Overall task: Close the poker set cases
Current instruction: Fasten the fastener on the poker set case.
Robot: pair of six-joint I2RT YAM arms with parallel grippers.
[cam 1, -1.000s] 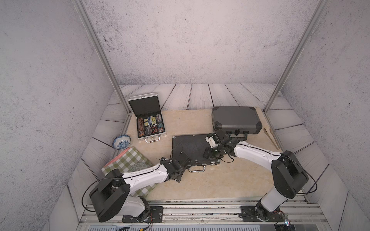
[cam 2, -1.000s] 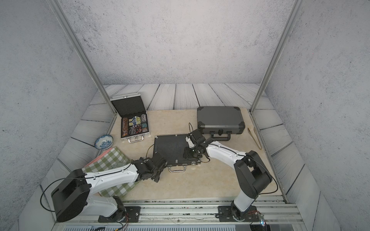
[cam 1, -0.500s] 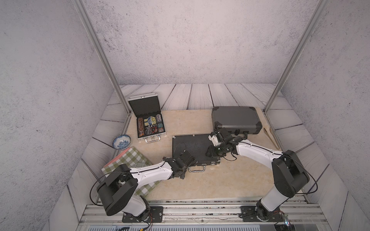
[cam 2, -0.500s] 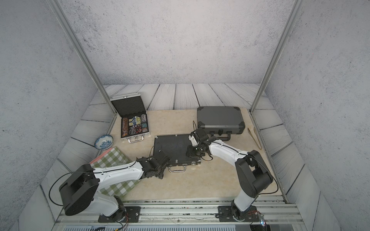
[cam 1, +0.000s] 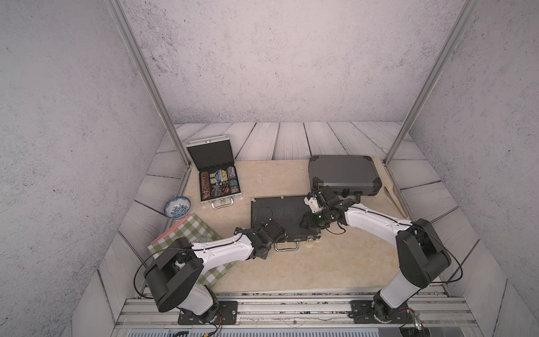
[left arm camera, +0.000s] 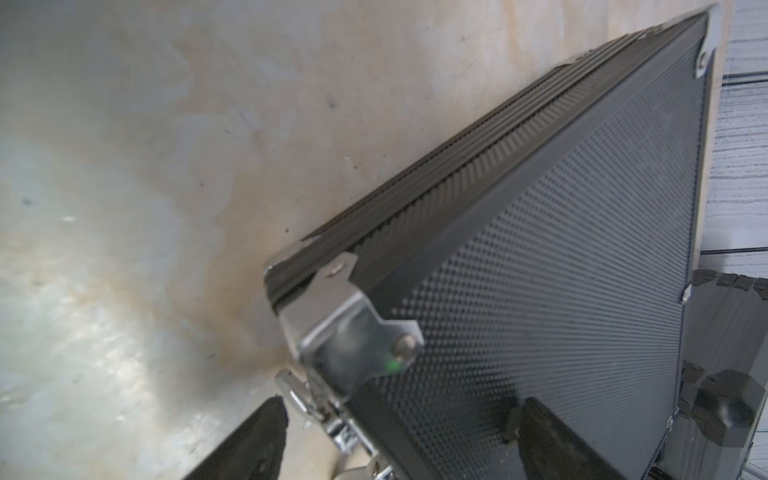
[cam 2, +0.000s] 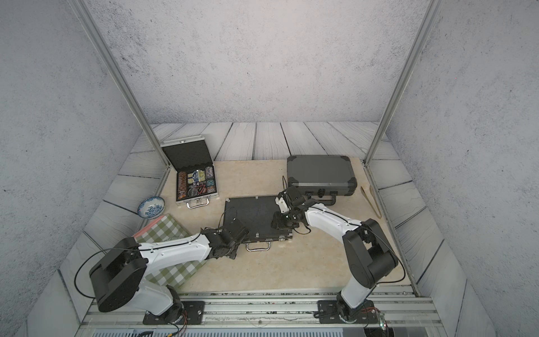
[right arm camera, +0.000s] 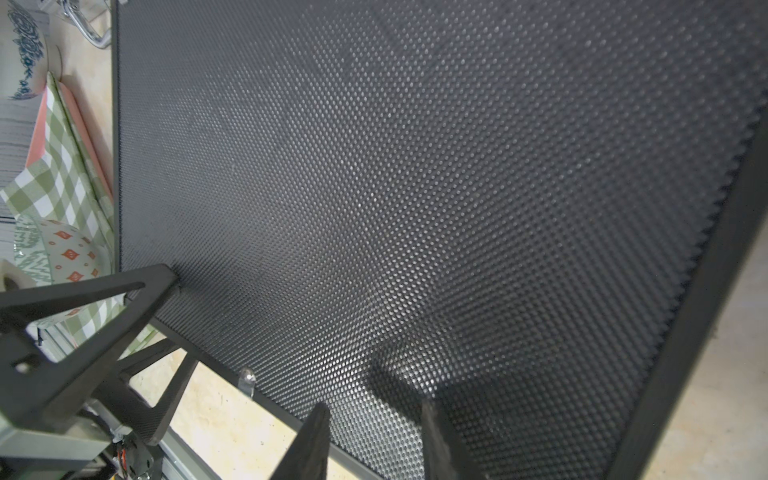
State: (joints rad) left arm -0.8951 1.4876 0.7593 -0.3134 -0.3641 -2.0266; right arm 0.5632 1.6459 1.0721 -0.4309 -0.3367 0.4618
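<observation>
Left claw [left arm camera: 401,405], wide open, straddles a near corner of the black case [cam 1: 280,211]; right claw [right arm camera: 374,405], narrowly parted and empty, is over its lid.

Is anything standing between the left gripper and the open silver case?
Nothing visible does. Only part of the black case's lid, then bare table, lies between the left gripper and the open silver case; the blue bowl sits off to the side of that line.

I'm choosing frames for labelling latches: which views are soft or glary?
Left wrist: the black case's corner bracket is out of focus with a green glint, and the tabletop shows pale glare. Right wrist: the dimpled lid is sharp. Both top views: evenly lit, sharp.
</observation>
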